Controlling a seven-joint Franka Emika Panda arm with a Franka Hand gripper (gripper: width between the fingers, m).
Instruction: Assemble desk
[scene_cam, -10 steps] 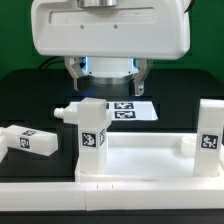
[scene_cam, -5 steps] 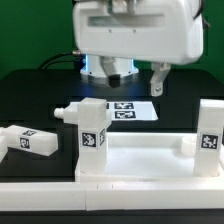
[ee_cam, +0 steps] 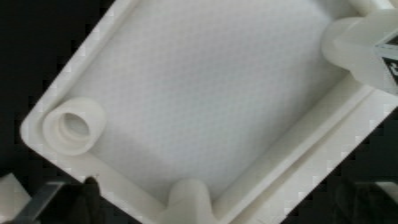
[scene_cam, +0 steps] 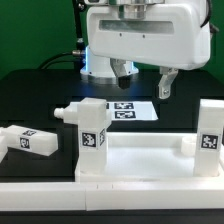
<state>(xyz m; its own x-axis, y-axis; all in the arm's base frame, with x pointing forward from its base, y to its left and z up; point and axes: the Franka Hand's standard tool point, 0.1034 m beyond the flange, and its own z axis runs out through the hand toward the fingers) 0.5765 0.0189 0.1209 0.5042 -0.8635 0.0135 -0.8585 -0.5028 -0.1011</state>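
The desk top (scene_cam: pixel 150 158), a white rimmed tray, lies at the front of the black table. One tagged leg (scene_cam: pixel 92 130) stands at its left corner in the exterior view, and another (scene_cam: pixel 208 132) at its right. A third leg (scene_cam: pixel 28 140) lies loose to the left. My gripper (scene_cam: pixel 145 78) hangs open above and behind the tray, nothing held. The wrist view looks down into the desk top (ee_cam: pixel 214 90), showing a round corner socket (ee_cam: pixel 75 125) and one leg (ee_cam: pixel 365 45). My gripper (ee_cam: pixel 217 203) shows only dark fingertips (ee_cam: pixel 45 200) at the picture's edge.
The marker board (scene_cam: pixel 130 109) lies flat behind the tray, under the arm. The white robot base with blue light (scene_cam: pixel 95 68) stands at the back. A low white wall (scene_cam: pixel 110 200) runs along the front edge of the table.
The arm has swung toward the exterior view's right and come a little lower. Its fingers now show below the white wrist housing. The desk parts have not moved.
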